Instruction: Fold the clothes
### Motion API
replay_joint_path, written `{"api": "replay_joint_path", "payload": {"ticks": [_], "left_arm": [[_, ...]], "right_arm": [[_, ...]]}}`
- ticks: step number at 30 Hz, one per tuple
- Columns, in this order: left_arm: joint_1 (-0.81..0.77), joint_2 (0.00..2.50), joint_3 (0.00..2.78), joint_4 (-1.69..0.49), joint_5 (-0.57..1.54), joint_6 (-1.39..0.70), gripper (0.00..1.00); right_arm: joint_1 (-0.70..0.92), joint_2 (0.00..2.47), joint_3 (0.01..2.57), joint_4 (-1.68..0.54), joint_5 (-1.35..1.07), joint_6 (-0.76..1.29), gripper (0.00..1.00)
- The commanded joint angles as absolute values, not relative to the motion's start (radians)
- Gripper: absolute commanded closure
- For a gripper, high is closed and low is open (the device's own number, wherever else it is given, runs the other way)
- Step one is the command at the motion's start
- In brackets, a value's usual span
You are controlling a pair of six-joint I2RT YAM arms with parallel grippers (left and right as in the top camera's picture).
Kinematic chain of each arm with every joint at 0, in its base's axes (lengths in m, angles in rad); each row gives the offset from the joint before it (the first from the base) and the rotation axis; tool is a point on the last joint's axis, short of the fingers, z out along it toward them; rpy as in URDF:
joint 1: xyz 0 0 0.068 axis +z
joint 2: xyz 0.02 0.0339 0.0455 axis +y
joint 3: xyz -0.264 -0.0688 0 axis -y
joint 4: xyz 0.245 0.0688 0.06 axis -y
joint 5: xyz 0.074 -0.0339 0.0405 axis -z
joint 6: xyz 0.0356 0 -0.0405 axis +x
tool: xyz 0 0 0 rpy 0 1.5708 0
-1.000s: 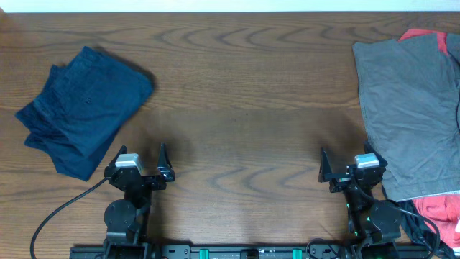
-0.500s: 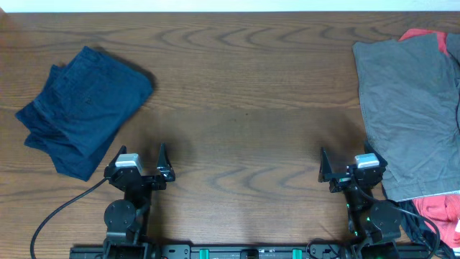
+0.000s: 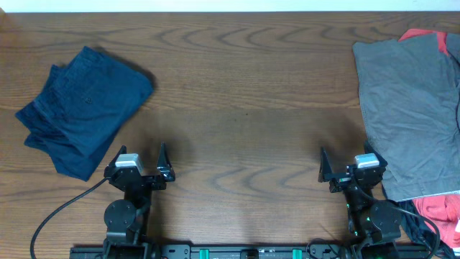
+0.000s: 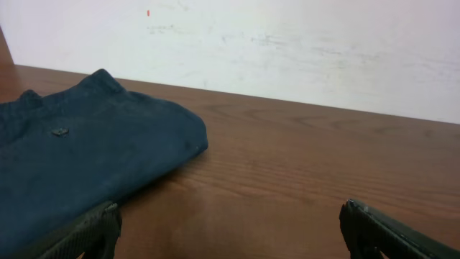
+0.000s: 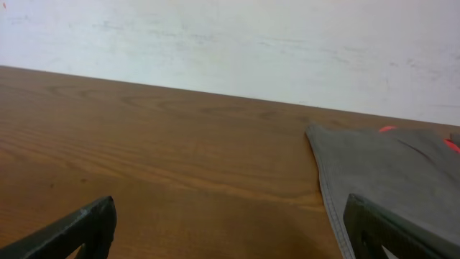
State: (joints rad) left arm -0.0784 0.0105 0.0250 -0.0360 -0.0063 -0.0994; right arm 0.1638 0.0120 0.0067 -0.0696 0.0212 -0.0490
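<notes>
Folded navy shorts (image 3: 83, 108) lie at the table's left; they also show in the left wrist view (image 4: 79, 158). A large grey garment (image 3: 413, 108) lies spread at the right edge, over an orange-red garment (image 3: 419, 34) that shows behind it and again at the front right (image 3: 438, 210). The grey garment also shows in the right wrist view (image 5: 388, 173). My left gripper (image 3: 140, 160) is open and empty near the front edge, right of the navy shorts. My right gripper (image 3: 345, 164) is open and empty, just left of the grey garment.
The wooden table (image 3: 244, 93) spans the view, with a white wall (image 4: 287, 43) behind its far edge. A black cable (image 3: 54, 216) runs from the left gripper's wrist to the front left.
</notes>
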Motion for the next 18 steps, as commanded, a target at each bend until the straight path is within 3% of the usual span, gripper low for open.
{"api": "replay_joint_path", "payload": {"ticks": [1, 18], "left_arm": [[-0.074, 0.006, 0.004, -0.073, -0.008, -0.083, 0.02], [-0.074, 0.006, 0.004, -0.072, -0.008, -0.083, 0.02]], "right_arm": [[0.157, 0.007, 0.006, -0.073, 0.019, -0.064, 0.01], [0.157, 0.007, 0.006, -0.073, 0.009, -0.057, 0.01]]}}
